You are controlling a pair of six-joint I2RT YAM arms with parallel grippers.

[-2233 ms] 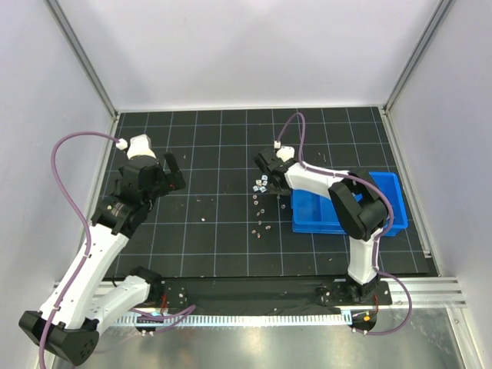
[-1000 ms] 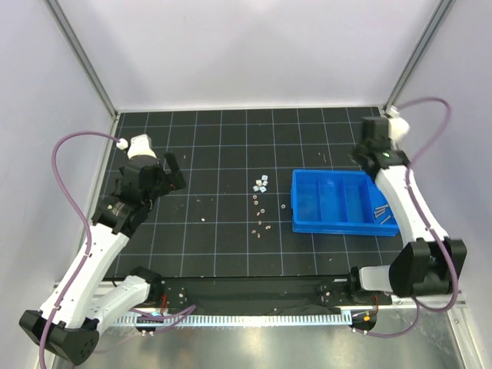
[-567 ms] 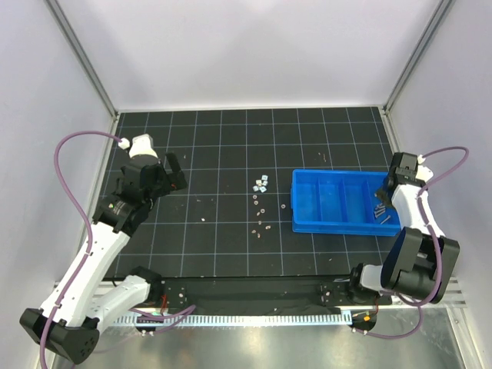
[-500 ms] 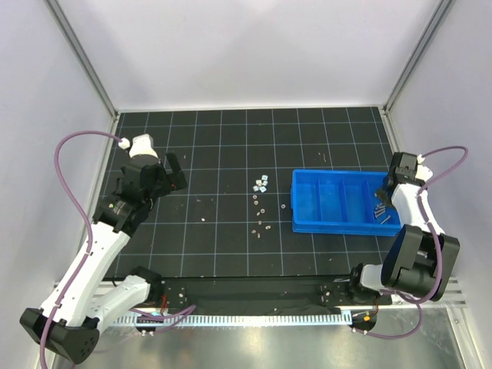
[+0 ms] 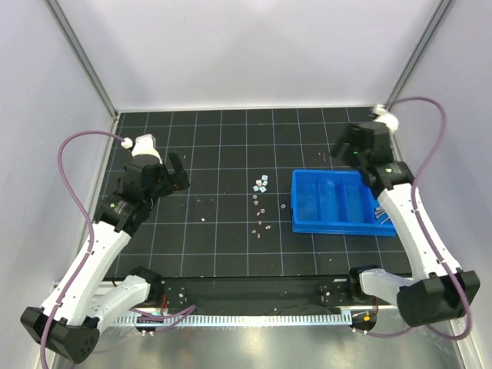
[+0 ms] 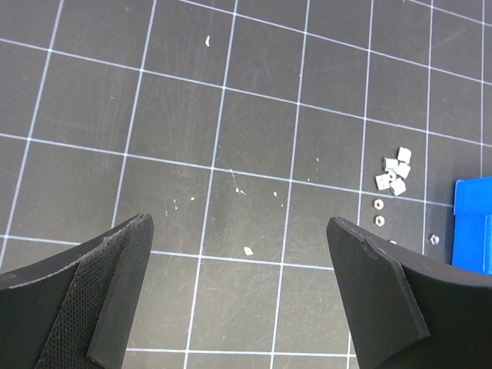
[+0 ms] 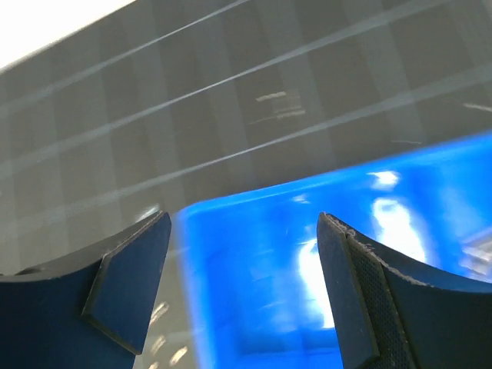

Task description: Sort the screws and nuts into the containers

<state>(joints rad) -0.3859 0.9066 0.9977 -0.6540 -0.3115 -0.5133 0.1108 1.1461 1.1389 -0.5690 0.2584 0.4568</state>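
The blue four-compartment containers tray [image 5: 330,201] lies right of centre, and a few grey screws [image 5: 381,213] rest in its right compartment. A cluster of pale nuts [image 5: 262,183] sits left of the tray, with smaller bits [image 5: 261,224] scattered below it. My right gripper [image 5: 345,154] hovers open and empty above the tray's far edge. The right wrist view is blurred, with the tray [image 7: 307,254] showing between the spread jaws of the right gripper [image 7: 242,292]. My left gripper [image 5: 178,169] stands open over the bare mat at the left. The left wrist view shows the left gripper [image 6: 238,292], with the nuts [image 6: 393,173] far right.
The black grid mat [image 5: 223,154] is bounded by white walls with metal posts [image 5: 84,65] at the back corners. A purple cable loops from each wrist. A corner of the tray [image 6: 473,223] shows at the right edge of the left wrist view.
My right gripper was down in the tray's right compartment and shut. It has opened, lifted and swung back and left above the tray's far edge. The left arm has barely moved.
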